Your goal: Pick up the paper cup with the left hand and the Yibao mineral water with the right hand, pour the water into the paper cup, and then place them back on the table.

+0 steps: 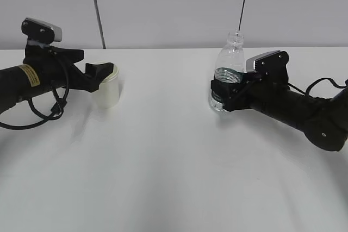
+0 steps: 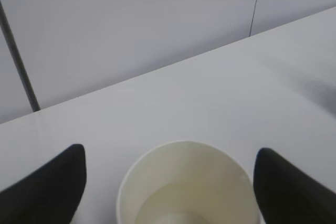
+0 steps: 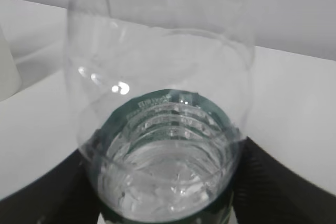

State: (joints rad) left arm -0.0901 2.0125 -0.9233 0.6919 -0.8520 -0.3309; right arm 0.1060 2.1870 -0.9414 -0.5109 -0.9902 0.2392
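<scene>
The paper cup stands upright on the table at the left. In the left wrist view the cup holds a little clear water. My left gripper is open around it, and its fingers stand a little apart from the cup's rim on both sides. The Yibao mineral water stands upright on the table at the right, uncapped, with water low at label height. My right gripper is shut on its lower part. Its fingers press both sides of the bottle.
A grey wall with a dark vertical seam rises behind the table's far edge. White tabletop lies between the two arms. The cup's side shows at the left edge of the right wrist view.
</scene>
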